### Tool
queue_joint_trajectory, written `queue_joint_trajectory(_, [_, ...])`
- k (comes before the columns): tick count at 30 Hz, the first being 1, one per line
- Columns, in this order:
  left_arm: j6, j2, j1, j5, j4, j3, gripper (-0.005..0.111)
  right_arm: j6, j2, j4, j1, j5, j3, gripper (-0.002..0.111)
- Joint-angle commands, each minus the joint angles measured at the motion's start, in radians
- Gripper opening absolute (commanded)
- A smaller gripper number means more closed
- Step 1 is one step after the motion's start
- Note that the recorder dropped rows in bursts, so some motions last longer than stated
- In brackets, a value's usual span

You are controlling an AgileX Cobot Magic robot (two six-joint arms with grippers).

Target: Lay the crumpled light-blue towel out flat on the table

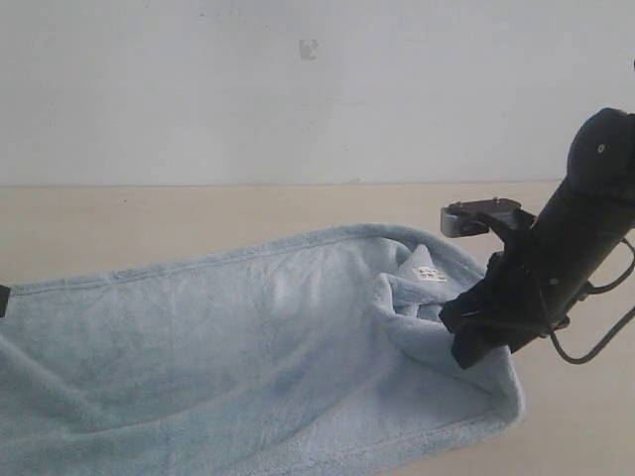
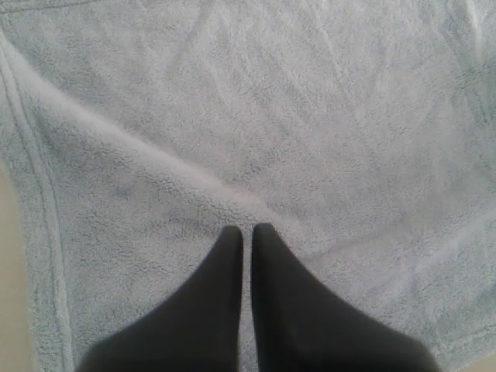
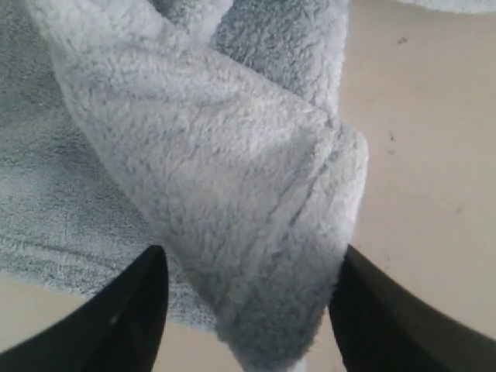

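While the left gripper (image 2: pixel 246 229) sits with jaws together at the flat stretch of the towel (image 1: pixel 248 347) on the table (image 1: pixel 198 213), the right gripper (image 3: pixel 252 260) has its jaws part open around a thick folded corner near the white tag (image 1: pixel 430 274). The step in hand appears to be unfolding that bunched end. Next, the corner likely needs drawing outward and laying down without dragging the rest.

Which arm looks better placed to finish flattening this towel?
Likely the right gripper: its part-open jaws are around the towel's folded-over corner, ready to pull it out. The left gripper is shut over an already flat part.
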Motion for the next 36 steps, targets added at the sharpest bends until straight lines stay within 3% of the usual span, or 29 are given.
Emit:
queue_joint_trajectory(1, [0.013, -0.012, -0.002, -0.009, -0.015, -0.003, 0.004, -0.053, 0.035, 0.104, -0.011, -0.038, 0.005, 0.055])
queue_joint_trajectory(3, [0.013, -0.012, -0.002, -0.009, -0.015, -0.003, 0.004, -0.089, 0.034, 0.155, -0.011, -0.068, 0.005, 0.044])
queue_joint_trajectory(7, [0.02, -0.012, -0.002, -0.007, -0.015, -0.003, 0.004, 0.048, 0.011, 0.051, -0.029, -0.14, 0.005, 0.0])
queue_joint_trajectory(13, [0.025, -0.012, -0.002, -0.014, -0.019, -0.003, 0.004, 0.283, -0.086, -0.259, -0.119, -0.072, 0.118, 0.003])
queue_joint_trajectory(17, [0.025, -0.012, -0.002, -0.016, -0.023, -0.003, 0.004, 0.351, -0.219, -0.339, -0.164, -0.093, 0.256, 0.003])
queue_joint_trajectory(23, [0.032, -0.012, -0.002, -0.016, -0.035, -0.003, 0.004, 0.61, -0.451, -0.549, -0.178, -0.035, 0.349, 0.003])
queue_joint_trajectory(25, [0.032, -0.012, -0.002, -0.016, -0.043, -0.003, 0.004, 0.584, -0.49, -0.546, -0.178, 0.03, 0.351, 0.006])
queue_joint_trajectory(27, [0.053, -0.012, -0.002, -0.018, -0.069, -0.003, 0.004, 0.531, -0.499, -0.503, -0.178, 0.084, 0.351, 0.019])
queue_joint_trajectory(29, [0.087, -0.012, -0.002, -0.016, -0.1, -0.003, 0.004, 0.462, -0.499, -0.431, -0.178, 0.113, 0.351, 0.042])
queue_joint_trajectory(32, [0.122, -0.012, -0.002, -0.009, -0.128, -0.003, 0.004, 0.497, -0.499, -0.405, -0.178, 0.112, 0.351, 0.087])
queue_joint_trajectory(34, [0.122, -0.012, -0.002, -0.007, -0.133, -0.003, 0.004, 0.588, -0.514, -0.497, -0.178, 0.085, 0.351, 0.081])
queue_joint_trajectory(36, [0.122, -0.012, -0.002, -0.007, -0.136, -0.003, 0.004, 0.612, -0.525, -0.561, -0.178, 0.026, 0.351, 0.067])
